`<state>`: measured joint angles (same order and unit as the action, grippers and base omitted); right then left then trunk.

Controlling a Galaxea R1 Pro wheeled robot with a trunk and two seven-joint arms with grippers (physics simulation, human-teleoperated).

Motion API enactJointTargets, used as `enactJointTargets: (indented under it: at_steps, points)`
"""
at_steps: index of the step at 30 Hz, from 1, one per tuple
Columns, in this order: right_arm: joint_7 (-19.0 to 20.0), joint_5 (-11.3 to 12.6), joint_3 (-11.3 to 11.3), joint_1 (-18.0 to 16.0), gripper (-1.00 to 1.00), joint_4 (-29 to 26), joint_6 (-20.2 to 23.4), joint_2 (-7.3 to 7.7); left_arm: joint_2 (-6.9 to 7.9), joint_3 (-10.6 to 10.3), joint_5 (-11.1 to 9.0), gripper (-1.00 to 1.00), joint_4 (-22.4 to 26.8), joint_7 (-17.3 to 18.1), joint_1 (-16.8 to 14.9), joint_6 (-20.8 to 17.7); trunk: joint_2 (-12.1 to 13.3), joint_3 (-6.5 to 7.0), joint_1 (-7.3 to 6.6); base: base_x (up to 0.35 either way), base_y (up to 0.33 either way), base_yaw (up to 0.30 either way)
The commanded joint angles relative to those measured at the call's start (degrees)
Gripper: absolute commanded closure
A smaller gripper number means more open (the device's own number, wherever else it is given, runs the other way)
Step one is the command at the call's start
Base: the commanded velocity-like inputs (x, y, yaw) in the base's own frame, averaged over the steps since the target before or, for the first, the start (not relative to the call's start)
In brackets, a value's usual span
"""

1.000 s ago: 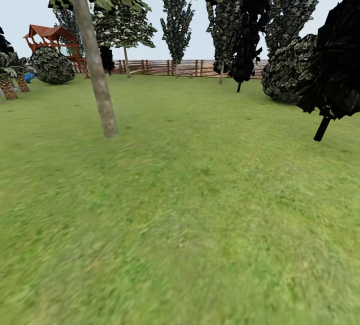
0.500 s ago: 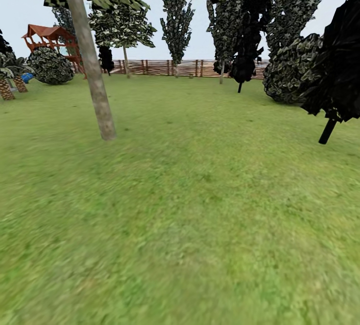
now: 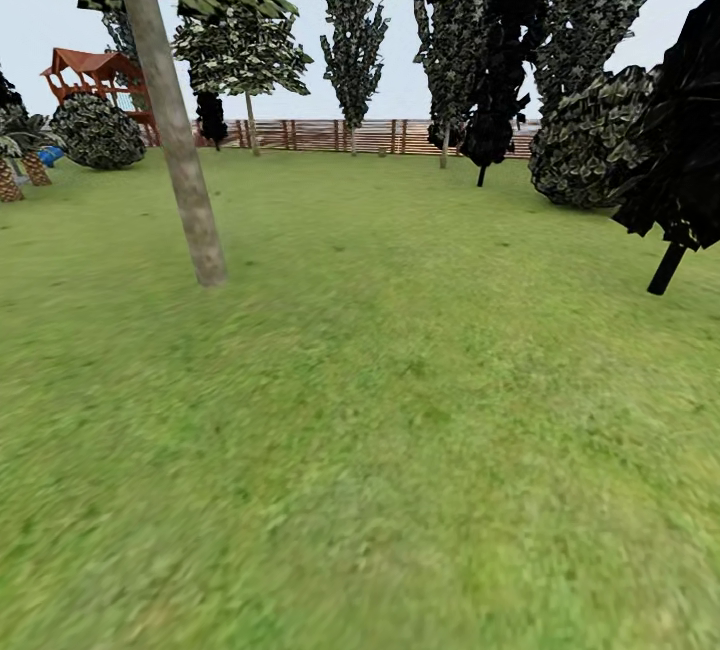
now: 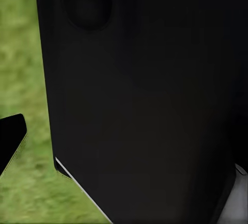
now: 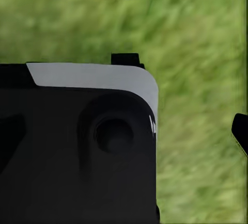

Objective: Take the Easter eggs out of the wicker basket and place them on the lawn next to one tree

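Here the tree [image 3: 172, 135] stands on the lawn [image 3: 400, 410], far left, its crown cut off. Dark robot body [image 4: 144, 100] blocks both wrist views; cannot tell either pincer's state.

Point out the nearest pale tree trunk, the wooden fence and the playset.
tree trunk [image 3: 185, 185], head view, mid-trunk.
wooden fence [image 3: 330, 135], head view, middle of the slats.
playset [image 3: 90, 65], head view, red roof.

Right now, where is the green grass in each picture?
Head view: the grass covers the lower two thirds, running back to the fence, with the tree standing in it.
Left wrist view: grass runs down one edge beside a black robot part.
Right wrist view: grass lies behind a black and grey robot part.
Shared landmark: the grass itself.
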<state>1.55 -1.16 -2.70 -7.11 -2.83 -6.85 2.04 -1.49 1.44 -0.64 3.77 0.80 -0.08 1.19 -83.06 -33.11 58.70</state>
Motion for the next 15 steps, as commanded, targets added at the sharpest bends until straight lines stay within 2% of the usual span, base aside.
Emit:
enactJointTargets:
  at_steps: [1, 15]
  points:
    - [0.2, -0.1, -0.3, 0.0, -1.00, 0.0, -0.2, -0.07, -0.01, 0.1, -0.1, -1.00, 0.0, 0.1, 0.0, 0.1, 0.0, -0.05, 0.03, 0.338, 0.000, 0.000]
    - [0.2, -0.2, -0.3, 0.0, -1.00, 0.0, -0.3, -0.22, -0.01, 0.2, -0.1, -1.00, 0.0, 0.1, 0.0, 0.1, 0.0, -0.05, 0.03, 0.338, 0.000, 0.000]
